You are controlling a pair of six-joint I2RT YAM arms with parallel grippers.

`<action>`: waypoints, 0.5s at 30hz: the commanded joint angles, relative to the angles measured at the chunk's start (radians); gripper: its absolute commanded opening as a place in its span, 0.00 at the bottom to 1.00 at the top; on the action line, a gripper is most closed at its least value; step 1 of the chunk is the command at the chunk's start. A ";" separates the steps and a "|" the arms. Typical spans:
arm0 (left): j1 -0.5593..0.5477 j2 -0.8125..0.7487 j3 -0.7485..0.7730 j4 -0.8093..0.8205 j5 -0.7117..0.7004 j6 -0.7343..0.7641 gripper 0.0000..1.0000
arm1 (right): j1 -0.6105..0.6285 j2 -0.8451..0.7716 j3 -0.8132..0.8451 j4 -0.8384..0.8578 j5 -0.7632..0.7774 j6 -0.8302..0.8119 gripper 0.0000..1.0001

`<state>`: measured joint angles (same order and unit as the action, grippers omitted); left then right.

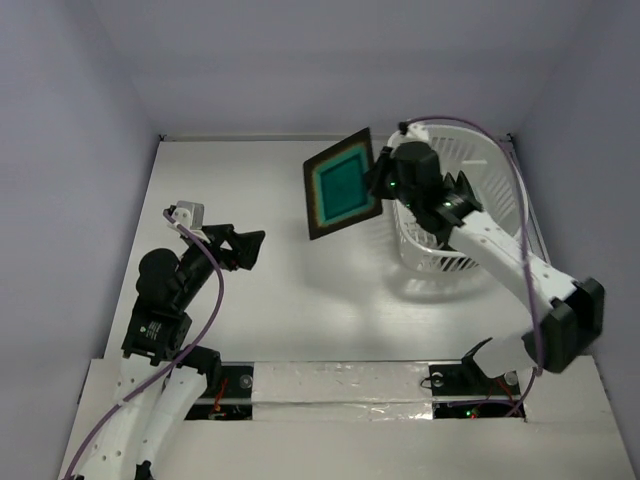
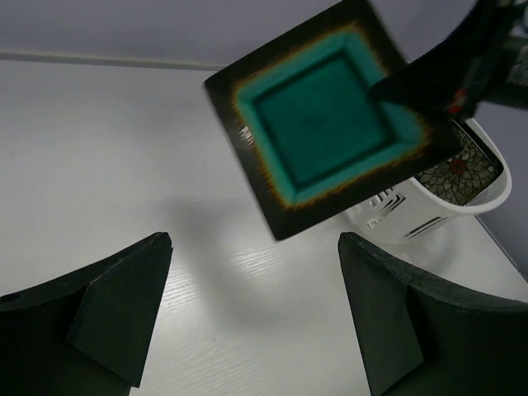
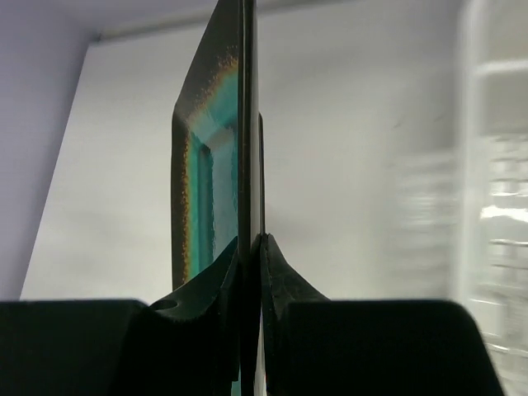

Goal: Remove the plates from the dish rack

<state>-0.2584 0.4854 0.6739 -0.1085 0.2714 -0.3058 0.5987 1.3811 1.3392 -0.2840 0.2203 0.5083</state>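
Above white table [image 1: 300,310], right gripper [image 1: 378,180] clamps teal plate [image 1: 343,192]; left gripper [image 1: 250,250] spread apart.

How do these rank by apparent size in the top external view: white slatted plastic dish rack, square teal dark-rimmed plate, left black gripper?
1. White slatted plastic dish rack.
2. Square teal dark-rimmed plate; it is held up nearer the camera, so it may look oversized.
3. Left black gripper.

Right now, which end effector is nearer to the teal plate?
Right. The right end effector grips the teal plate; the left end effector is open, apart from it.
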 commanded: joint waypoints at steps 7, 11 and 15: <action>0.007 -0.013 0.039 0.026 -0.034 -0.004 0.80 | 0.131 0.356 0.210 0.493 -0.099 0.243 0.00; 0.007 -0.011 0.038 0.029 -0.028 -0.004 0.79 | 0.131 0.542 0.281 0.532 -0.140 0.312 0.00; 0.007 -0.010 0.036 0.032 -0.021 -0.004 0.79 | 0.141 0.646 0.308 0.597 -0.196 0.397 0.00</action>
<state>-0.2577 0.4767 0.6739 -0.1135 0.2493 -0.3058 0.7403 2.0441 1.5364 0.0067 0.0788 0.7643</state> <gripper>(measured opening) 0.793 0.152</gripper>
